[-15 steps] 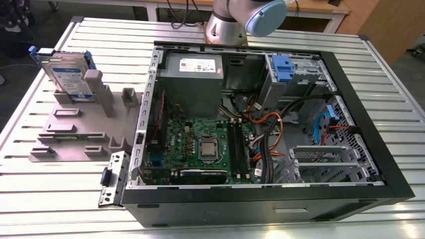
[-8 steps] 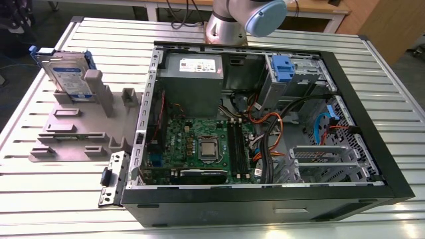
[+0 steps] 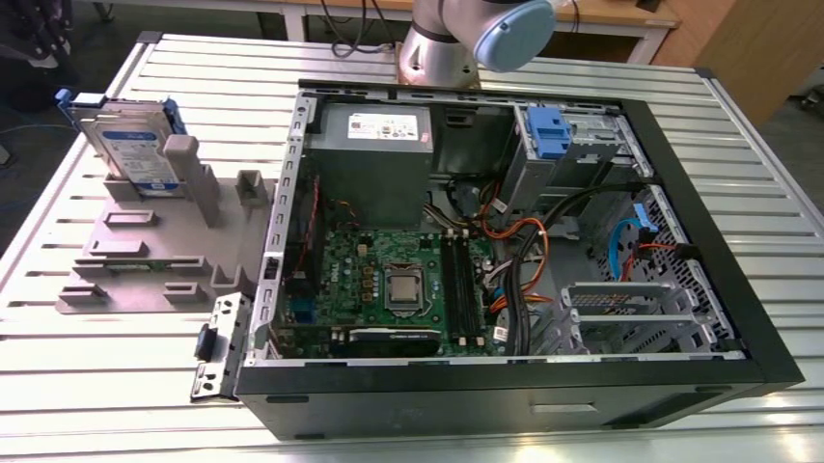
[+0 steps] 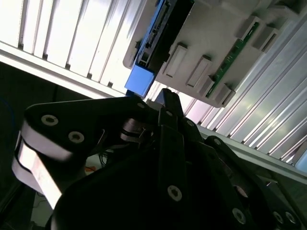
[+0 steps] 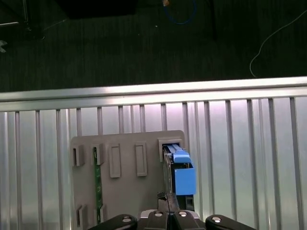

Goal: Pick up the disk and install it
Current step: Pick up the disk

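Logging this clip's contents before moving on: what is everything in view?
table: one, silver, slatted, under everything
holder: one, grey, exterior view's left
disk: one, silver in blue carrier, upright in the holder
circuit strip: one, green, slotted in the holder
computer case: one, black, open, centre
motherboard: one, green, inside the case
power supply: one, grey, inside the case
bracket: one, blue, case's drive bay
arm: one, silver and blue-grey, behind the case
claw: one, black, shut, empty, pointed toward the disk
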`<action>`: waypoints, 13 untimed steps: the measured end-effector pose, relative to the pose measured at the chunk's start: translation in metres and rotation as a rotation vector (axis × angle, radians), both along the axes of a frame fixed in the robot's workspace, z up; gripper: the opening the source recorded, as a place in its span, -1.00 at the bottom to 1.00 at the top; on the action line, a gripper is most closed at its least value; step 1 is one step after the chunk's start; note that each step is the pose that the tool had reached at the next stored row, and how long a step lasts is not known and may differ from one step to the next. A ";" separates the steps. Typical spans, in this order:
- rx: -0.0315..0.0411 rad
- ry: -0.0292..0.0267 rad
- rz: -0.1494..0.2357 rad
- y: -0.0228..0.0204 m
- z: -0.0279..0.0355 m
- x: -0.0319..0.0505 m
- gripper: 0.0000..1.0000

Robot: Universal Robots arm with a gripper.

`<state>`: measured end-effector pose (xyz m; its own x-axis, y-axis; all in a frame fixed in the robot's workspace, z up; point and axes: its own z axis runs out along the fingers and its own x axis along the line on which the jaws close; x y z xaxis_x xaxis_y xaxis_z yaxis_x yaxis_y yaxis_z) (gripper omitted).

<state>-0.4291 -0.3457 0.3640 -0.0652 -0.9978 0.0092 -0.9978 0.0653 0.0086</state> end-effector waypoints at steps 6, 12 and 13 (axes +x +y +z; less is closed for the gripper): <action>0.0000 -0.0072 -0.001 0.0045 -0.0046 0.0000 -0.53; -0.0005 -0.0093 0.000 0.0046 -0.0064 0.0000 -0.06; -0.0006 -0.0091 0.000 0.0046 -0.0075 -0.0001 0.05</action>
